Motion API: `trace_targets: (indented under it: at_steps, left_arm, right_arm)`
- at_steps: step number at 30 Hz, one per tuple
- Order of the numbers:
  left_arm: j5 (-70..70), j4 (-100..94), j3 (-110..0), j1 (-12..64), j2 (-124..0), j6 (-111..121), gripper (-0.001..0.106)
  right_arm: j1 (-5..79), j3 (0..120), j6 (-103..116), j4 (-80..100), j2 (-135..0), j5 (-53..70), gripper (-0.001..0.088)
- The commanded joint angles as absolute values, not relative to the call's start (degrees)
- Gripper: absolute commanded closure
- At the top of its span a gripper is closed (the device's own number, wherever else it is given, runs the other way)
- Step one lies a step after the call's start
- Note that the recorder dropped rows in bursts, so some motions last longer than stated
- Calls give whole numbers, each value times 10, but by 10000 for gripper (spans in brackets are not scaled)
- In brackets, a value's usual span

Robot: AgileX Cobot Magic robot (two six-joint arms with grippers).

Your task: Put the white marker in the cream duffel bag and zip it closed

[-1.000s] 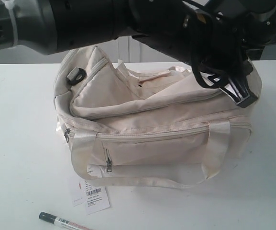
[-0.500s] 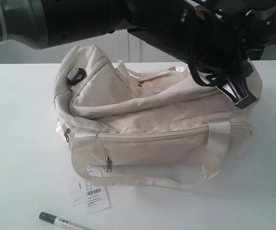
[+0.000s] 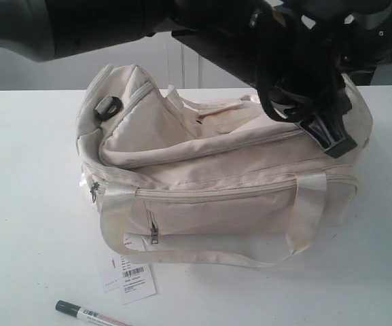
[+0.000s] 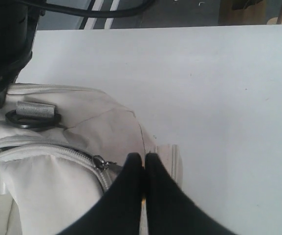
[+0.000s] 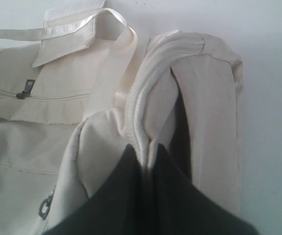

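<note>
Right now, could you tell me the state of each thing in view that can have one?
white marker: capped, lying on the table, outside the bag
cream duffel bag: top zip partly open, body slumped
front pocket zip: shut
barcode tag: flat on the table
left hand: shut, tips beside the zip slider; grip unclear
right hand: shut on the bag's end seam

Left gripper (image 4: 143, 159) and right gripper (image 5: 147, 152) closed
</note>
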State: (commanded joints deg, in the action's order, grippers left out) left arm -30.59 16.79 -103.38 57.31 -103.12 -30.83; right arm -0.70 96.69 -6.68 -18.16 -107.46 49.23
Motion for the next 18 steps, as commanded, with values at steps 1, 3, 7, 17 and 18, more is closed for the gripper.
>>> trace_targets:
  at_steps: [1,3,7,17,18]
  left_arm:
    - [-310,161,-1034,573,-1031,-305,1053]
    - [-322,148,-1034,573,-1031,-294,1053]
    - [-343,142,-1034,573,-1030,-293,1053]
    - [-382,123,-1034,573,-1021,-278,1053]
    - [-385,123,-1034,573,-1021,-278,1053]
  right_arm:
    - [-7,967,-67,-182,-1075,492,868]
    - [-7,967,-67,-182,-1075,495,868]
    - [-7,967,-67,-182,-1075,499,868]
    - [-7,967,-67,-182,-1075,501,868]
    - [-7,967,-67,-182,-1075,501,868]
